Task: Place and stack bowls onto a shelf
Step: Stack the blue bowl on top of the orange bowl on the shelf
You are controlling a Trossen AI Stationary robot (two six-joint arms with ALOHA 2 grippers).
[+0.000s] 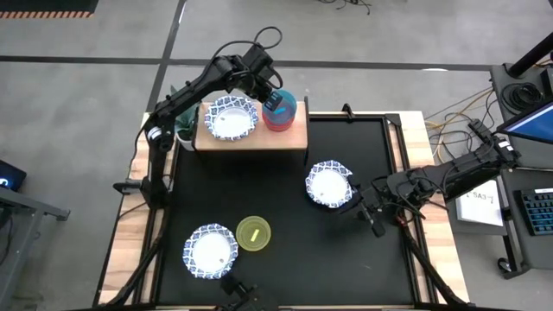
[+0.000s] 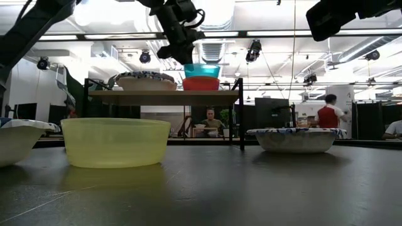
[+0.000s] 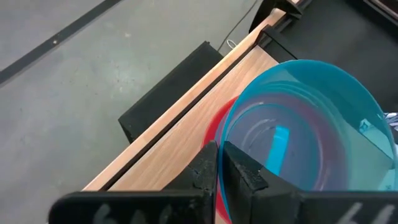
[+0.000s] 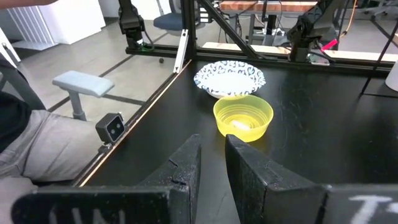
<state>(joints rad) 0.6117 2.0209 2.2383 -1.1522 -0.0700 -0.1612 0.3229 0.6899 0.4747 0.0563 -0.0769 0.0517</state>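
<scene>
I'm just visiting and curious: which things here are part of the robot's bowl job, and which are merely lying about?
Part of the job:
- shelf
- teal bowl on red bowl
- three patterned bowls
- yellow-green bowl
- left gripper

Lying about:
- keyboard
- cables

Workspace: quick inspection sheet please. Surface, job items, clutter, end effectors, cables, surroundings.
Surface: black mat on a wood-edged table.
Job items: shelf holds one patterned bowl and a teal bowl nested in a red bowl. On the mat: two patterned bowls and a yellow-green bowl.
Clutter: nothing seen.
End effectors: left end effector shut on the teal bowl's rim; right end effector low beside a mat bowl, slightly open, empty.
Cables: loose runs on the floor at right.
Surroundings: people behind the table.
</scene>
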